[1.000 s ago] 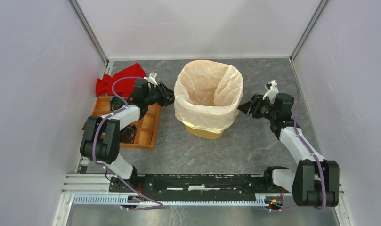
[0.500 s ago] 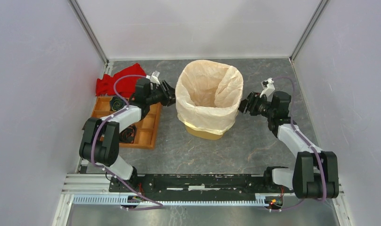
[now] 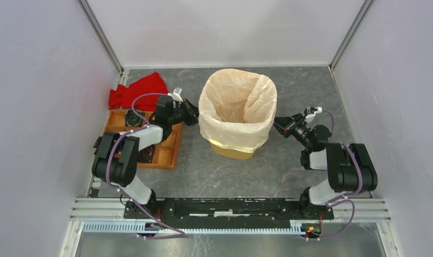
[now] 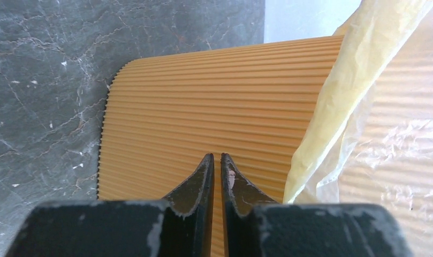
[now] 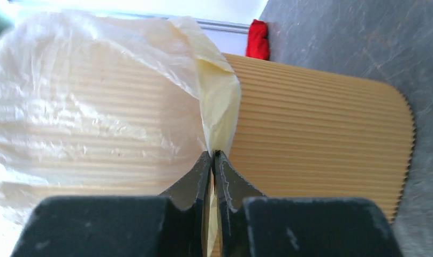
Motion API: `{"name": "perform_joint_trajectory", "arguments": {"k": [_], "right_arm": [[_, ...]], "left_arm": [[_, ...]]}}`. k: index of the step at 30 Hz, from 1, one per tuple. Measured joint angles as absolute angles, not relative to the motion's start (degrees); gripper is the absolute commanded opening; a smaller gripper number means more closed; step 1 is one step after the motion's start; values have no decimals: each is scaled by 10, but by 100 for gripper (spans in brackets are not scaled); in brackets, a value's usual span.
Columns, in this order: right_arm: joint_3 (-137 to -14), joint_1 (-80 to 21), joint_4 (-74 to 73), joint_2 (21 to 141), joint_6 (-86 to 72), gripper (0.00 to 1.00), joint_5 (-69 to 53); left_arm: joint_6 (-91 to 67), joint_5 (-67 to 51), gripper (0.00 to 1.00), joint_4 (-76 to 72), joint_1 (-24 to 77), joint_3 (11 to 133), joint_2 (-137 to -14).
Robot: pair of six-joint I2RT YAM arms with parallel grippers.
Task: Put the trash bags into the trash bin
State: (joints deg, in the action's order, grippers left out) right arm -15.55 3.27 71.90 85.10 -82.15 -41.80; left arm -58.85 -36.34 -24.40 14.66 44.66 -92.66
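Note:
The trash bag (image 3: 235, 101), thin cream-white plastic, lines the yellow-orange trash bin (image 3: 233, 151) and hangs over its rim. My left gripper (image 3: 192, 113) is beside the bin's left wall. In the left wrist view it (image 4: 214, 156) is shut and empty, facing the ribbed bin wall (image 4: 203, 96), with the bag's hem (image 4: 353, 91) just to its right. My right gripper (image 3: 276, 124) is at the bin's right side. In the right wrist view it (image 5: 212, 153) is shut on a folded edge of the bag (image 5: 96, 107) against the bin wall (image 5: 321, 123).
A red cloth (image 3: 139, 90) lies at the back left and shows in the right wrist view (image 5: 257, 40). A shallow orange compartment tray (image 3: 163, 150) with dark items sits under my left arm. White walls enclose the table on three sides.
My right arm has folded in, its wrist turned beside the bin, the gripper staying at the bag's right edge. My left gripper has dipped slightly beside the bin.

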Motion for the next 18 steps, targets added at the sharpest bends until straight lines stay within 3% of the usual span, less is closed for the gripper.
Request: {"name": "perform_joint_trajectory", "arguments": {"k": [2, 6, 9, 14, 18], "right_arm": [[-150, 33, 769, 889, -898, 18, -410], [-140, 34, 813, 931, -979, 42, -393], [-138, 39, 814, 916, -935, 60, -401], [-207, 39, 618, 788, -701, 72, -399], [-308, 39, 463, 763, -530, 70, -380]], "left_arm": [[-607, -363, 13, -268, 146, 436, -927], [-632, -363, 14, -298, 146, 419, -927], [-639, -363, 20, -306, 145, 417, -926], [-624, -354, 46, -265, 144, 432, -920], [-604, -343, 51, -232, 143, 469, -926]]}}
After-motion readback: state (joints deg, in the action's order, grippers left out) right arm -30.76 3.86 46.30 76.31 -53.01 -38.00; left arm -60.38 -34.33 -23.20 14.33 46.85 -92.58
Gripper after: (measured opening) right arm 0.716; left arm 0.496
